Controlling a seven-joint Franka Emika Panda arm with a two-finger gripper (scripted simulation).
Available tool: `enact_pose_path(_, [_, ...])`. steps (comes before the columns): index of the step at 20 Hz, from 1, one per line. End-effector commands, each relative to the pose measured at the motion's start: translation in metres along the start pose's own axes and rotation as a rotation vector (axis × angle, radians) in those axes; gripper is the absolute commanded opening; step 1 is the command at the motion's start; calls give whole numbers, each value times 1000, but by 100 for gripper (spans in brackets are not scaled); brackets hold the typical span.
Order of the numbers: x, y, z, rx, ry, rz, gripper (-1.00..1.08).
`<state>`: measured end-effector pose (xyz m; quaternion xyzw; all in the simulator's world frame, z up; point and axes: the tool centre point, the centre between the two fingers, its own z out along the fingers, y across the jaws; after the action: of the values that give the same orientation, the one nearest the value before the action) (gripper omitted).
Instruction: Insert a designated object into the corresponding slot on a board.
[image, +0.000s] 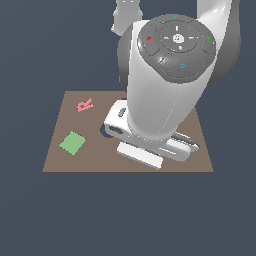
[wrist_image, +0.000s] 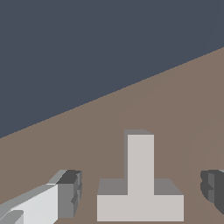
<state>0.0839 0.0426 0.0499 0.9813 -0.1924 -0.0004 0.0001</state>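
- Now, starting at the exterior view's left, a flat green square patch (image: 73, 143) lies on the brown board (image: 55, 160).
- A pink R (image: 85, 105) lies on the board too, a bit behind the green patch and well apart from the tool.
- Next comes a small dark curve of the round slot (image: 105, 131). It peeks out right beside the arm's white hand, which hides most of it.
- The big white arm (image: 160, 95) covers the middle of the board, so the tool itself can only partly be seen from this side.
- In the wrist view, the tool (wrist_image: 144, 192) is open, with its two dark fingers (wrist_image: 70, 192) spread wide.
- The light grey T block (wrist_image: 140, 188) lies flat on the board (wrist_image: 183, 109), between the two fingers.
- Neither finger touches the T. There is a gap of bare board on each side.
- The tool holds nothing.
- The T's long stem points away from the tool, and its wide bar is the part nearest to the tool.
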Motion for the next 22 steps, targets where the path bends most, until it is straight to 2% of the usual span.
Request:
enact_pose_path(1, [0,0,1,0,0,0,100])
enact_pose_path(9, [1,0,20,0,1,2,100])
enact_pose_path(10, [1,0,20,0,1,2,-100])
enact_pose_path(22, [1,0,20,0,1,2,-100])
